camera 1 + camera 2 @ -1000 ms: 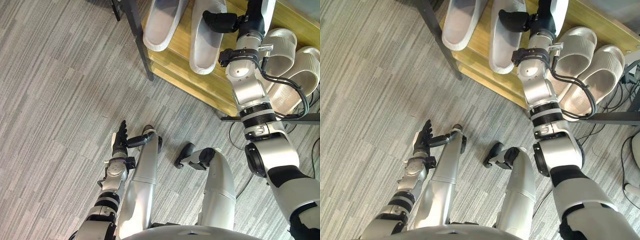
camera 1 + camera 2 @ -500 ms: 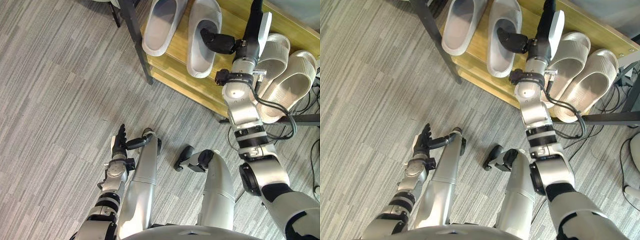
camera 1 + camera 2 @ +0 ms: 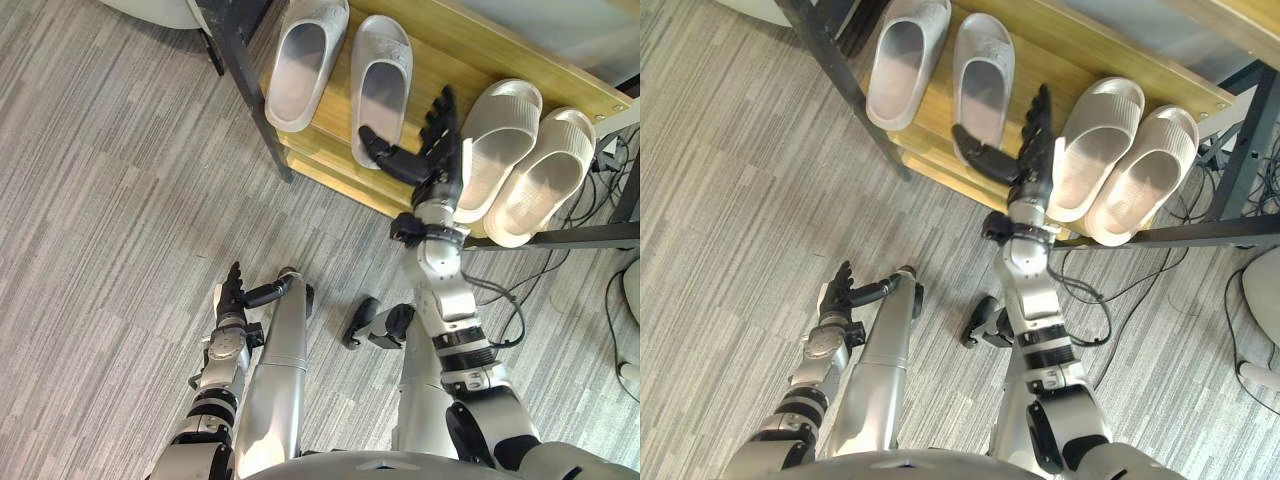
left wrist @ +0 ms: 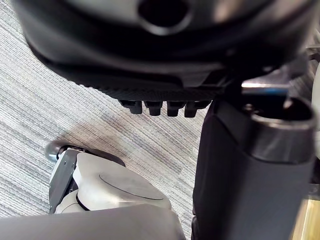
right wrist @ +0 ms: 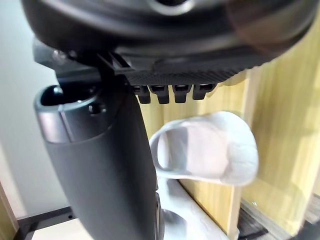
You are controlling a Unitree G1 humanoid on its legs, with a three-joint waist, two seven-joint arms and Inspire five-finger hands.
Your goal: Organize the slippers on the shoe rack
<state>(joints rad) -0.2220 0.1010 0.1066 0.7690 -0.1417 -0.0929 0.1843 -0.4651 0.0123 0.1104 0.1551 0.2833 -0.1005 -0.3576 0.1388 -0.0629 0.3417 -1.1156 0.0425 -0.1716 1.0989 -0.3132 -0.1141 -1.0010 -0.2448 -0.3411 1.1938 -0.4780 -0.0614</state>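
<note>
Presently you have two pairs of slippers on the shoe rack's (image 3: pixel 452 42) wooden shelf: a grey pair (image 3: pixel 300 62) at upper centre, a beige pair (image 3: pixel 497 135) at upper right, each set side by side. Your right hand (image 3: pixel 438 168) sits between the pairs, fingers splayed straight, grasping nothing, thumb by the nearer grey slipper's heel. Your left hand (image 3: pixel 232 296) hangs lower left over the carpet (image 3: pixel 110 200), fingers straight, empty.

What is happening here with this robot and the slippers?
The robot stands at a shoe rack that carries a grey pair of slippers and a beige pair, side by side. Its right hand is open with spread fingers in front of the rack, between the pairs, holding nothing. Its left hand hangs open near the floor.
</note>
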